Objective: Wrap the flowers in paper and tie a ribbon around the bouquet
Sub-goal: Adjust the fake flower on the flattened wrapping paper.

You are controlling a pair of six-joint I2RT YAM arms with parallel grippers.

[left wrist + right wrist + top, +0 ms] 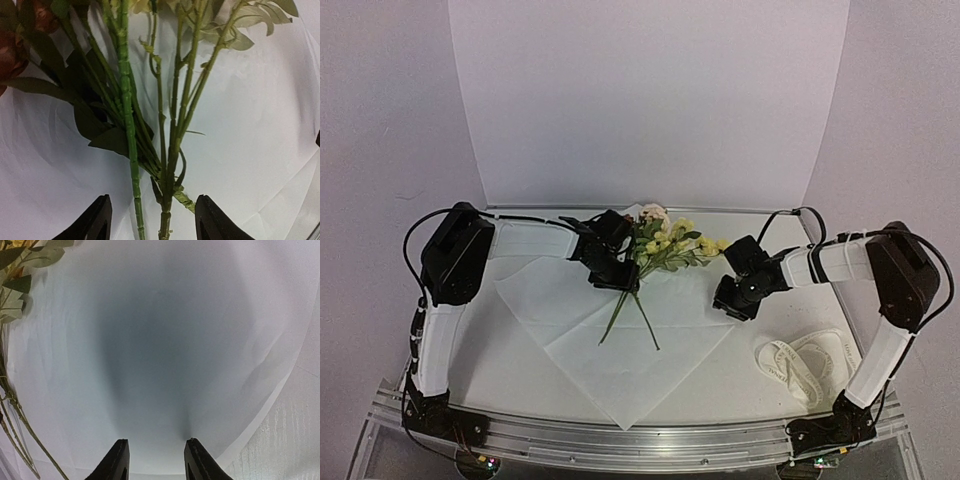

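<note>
1. Flowers (665, 243) lie on paper (610, 350), their stems running between the spread, unclamped fingers of left gripper (153, 202).
2. Right gripper (156, 442), jaws apart and empty, hangs over paper just right of flowers.
3. Ribbon (805, 362) lies beside paper, near right arm.

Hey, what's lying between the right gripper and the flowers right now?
Only bare paper: in the right wrist view nothing else lies between the right gripper and the flowers; the top view agrees.

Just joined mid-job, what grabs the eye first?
The flowers lie mid-table on the spread paper, stems pointing toward the near edge. The left gripper straddles those stems, jaws apart; the right gripper hangs open over bare paper. The ribbon sits heaped off the paper, to its right.
</note>
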